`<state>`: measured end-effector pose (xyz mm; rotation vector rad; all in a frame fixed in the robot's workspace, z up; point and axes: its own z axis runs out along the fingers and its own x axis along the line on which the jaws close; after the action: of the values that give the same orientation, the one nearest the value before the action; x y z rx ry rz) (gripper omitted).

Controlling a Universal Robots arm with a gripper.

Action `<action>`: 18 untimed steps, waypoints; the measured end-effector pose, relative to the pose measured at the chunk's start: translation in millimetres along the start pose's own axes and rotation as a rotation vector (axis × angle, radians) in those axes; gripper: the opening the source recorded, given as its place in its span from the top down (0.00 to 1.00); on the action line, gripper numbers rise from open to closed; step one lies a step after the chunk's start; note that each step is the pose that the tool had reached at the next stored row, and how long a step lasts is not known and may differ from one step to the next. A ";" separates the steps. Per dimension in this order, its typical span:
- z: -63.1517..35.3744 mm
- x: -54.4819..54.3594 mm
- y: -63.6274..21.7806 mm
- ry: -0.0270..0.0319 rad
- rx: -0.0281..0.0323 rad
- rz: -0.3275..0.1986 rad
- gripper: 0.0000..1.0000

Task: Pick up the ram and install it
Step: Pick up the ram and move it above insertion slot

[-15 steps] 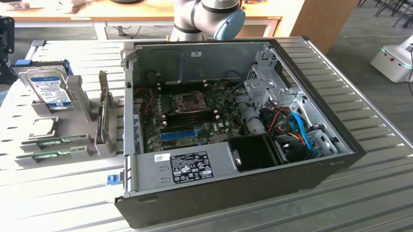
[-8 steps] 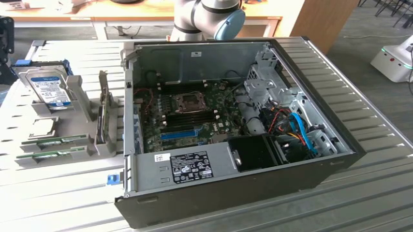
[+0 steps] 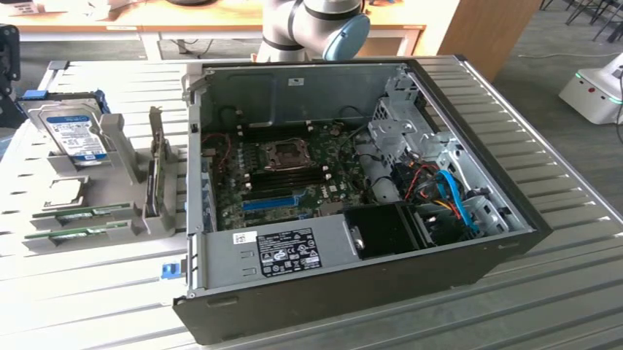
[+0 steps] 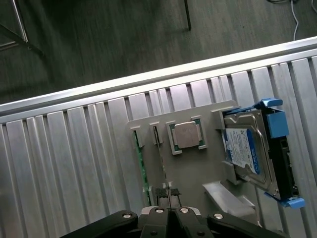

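Two green ram sticks point(image 3: 83, 213) point(image 3: 76, 234) lie in slots of a grey holder point(image 3: 122, 226) at the exterior view's left, beside the open computer case point(image 3: 322, 292). In the wrist view one ram stick point(image 4: 140, 168) shows edge-on as a thin green line in the holder point(image 4: 193, 173). My gripper point(image 4: 170, 192) hangs above the holder, a little to one side of that stick, over a neighbouring slot. Its fingers point(image 4: 165, 194) are shut together with nothing between them. Inside the case the motherboard point(image 3: 292, 179) lies exposed, with dark memory slots beside the processor socket.
The holder also carries a silver hard drive point(image 4: 246, 148) point(image 3: 76, 135) in a blue bracket, a square processor chip point(image 4: 187, 135) and a card standing on edge point(image 3: 156, 171). A bright-blue slot strip point(image 3: 271, 200) sits on the motherboard. The slatted metal table point(image 3: 545, 292) ends just beyond the holder.
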<state>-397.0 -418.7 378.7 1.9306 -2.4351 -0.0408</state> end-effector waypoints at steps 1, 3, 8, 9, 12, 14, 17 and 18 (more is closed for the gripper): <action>0.0 0.0 0.0 0.0001 0.0002 -0.006 0.90; 0.0 0.0 0.0 0.0007 0.0006 -0.018 0.90; 0.0 0.0 0.0 0.0020 0.0020 -0.058 0.90; 0.0 0.0 0.0 0.0024 0.0021 -0.066 0.90; 0.0 0.0 0.0 0.0035 0.0024 -0.094 0.90; 0.0 0.0 0.0 0.0042 0.0026 -0.112 0.90; 0.1 0.0 0.0 0.0054 0.0029 -0.141 0.90; 0.0 0.0 0.0 0.0059 0.0030 -0.151 0.90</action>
<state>-397.0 -418.7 378.7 2.1083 -2.2821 -0.0353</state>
